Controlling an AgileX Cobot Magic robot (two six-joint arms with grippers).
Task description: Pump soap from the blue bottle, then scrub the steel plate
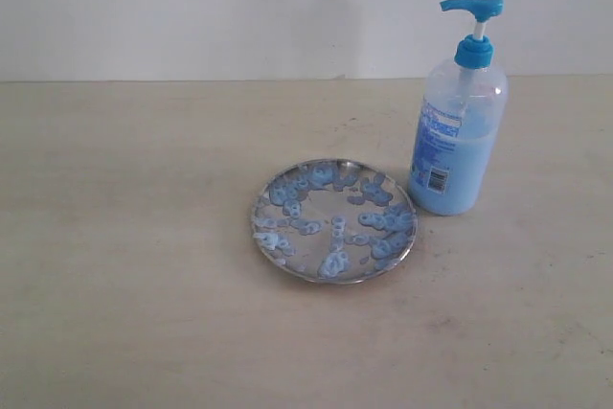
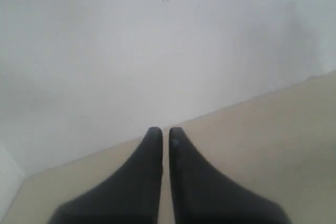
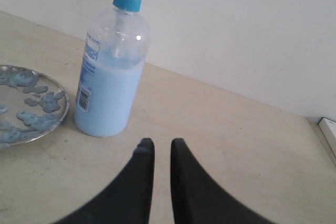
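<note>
1. The blue bottle (image 1: 457, 146) stands upright on the desk (image 1: 144, 284), just beside the steel plate (image 1: 316, 280), on that plate's right in the exterior view. Whether the two touch I cannot tell.
2. The bottle's long axis runs straight up. Its pump head (image 1: 474, 5) is raised, with the spout pointing left in the exterior view, toward the plate's side.
3. Handling, as I judge it: the bottle is well over half full of soap (image 3: 107, 98), so it is bottom-heavy and fairly steady. Its clear plastic wall is smooth and would give under a squeeze.
4. Pumping calls for a push straight down on the flat top of the pump head. An off-centre push could tip the bottle, so the other arm could brace the body near the label.
5. The plate lies flat with its shallow rim up and has no long axis, being round. It is stiff, thin, light and shiny, and the pale blue blobs (image 1: 378, 220) across it make it slippery. It would likely slide under scrubbing unless pinned at the rim.
6. The left arm's fingers (image 2: 149, 156) are almost together and hold nothing, facing only desk and wall.
7. The right arm's fingers (image 3: 142, 166) show a narrow gap and are empty, well above the desk and away from the bottle.
</note>
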